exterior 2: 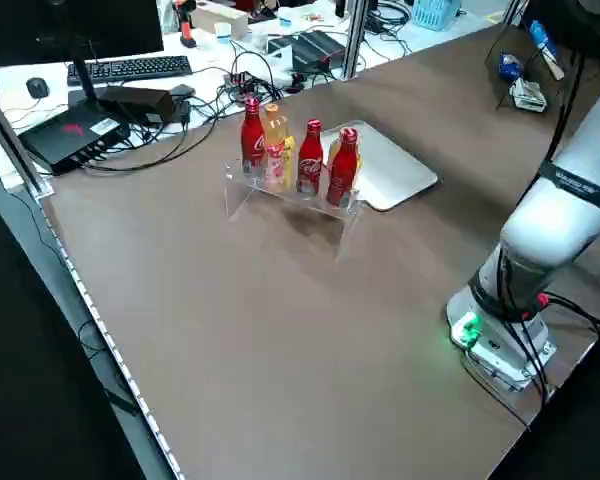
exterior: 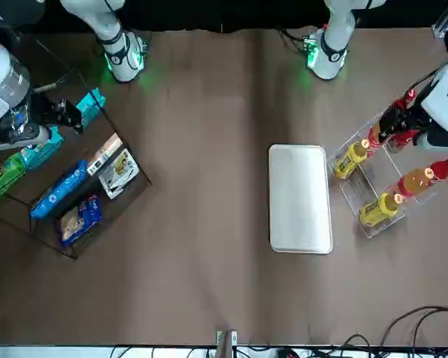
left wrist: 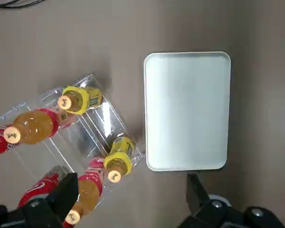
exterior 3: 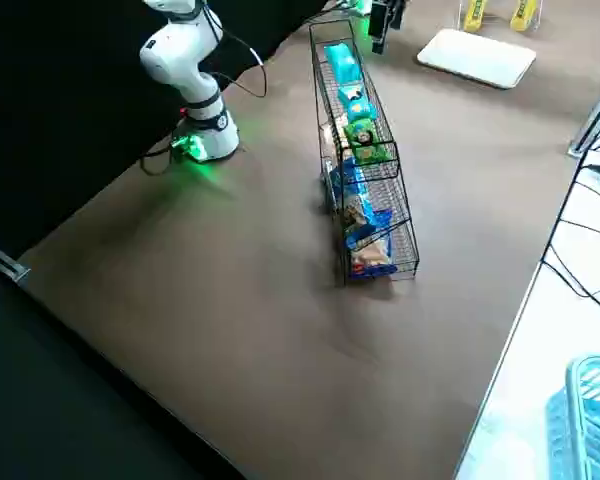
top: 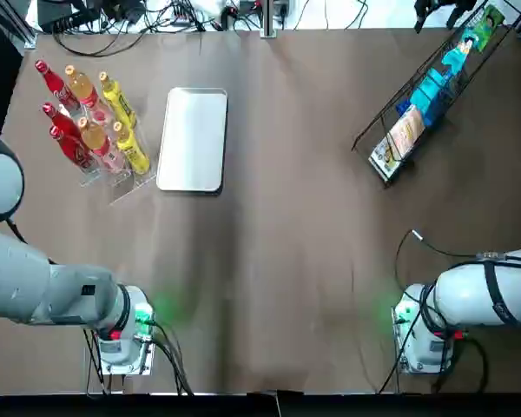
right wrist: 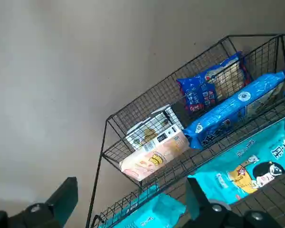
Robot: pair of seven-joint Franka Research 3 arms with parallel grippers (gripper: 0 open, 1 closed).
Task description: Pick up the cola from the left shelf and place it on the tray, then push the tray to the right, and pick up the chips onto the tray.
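Cola bottles [top: 69, 139], red, upright in clear shelf [top: 126, 187] at far left of desk [top: 286, 261], left of orange and yellow drinks [top: 95, 137]. Left pincer [left wrist: 128, 190] above that shelf, spread wide, holding nothing. Likely heavy with liquid, stiff, smooth and slippery; best pinched round the body, below the narrow neck. Tray [top: 193, 139] just right of shelf. Right pincer [right wrist: 130, 194] spread too, over rack [top: 369, 130] of chips [top: 430, 91] at far right.
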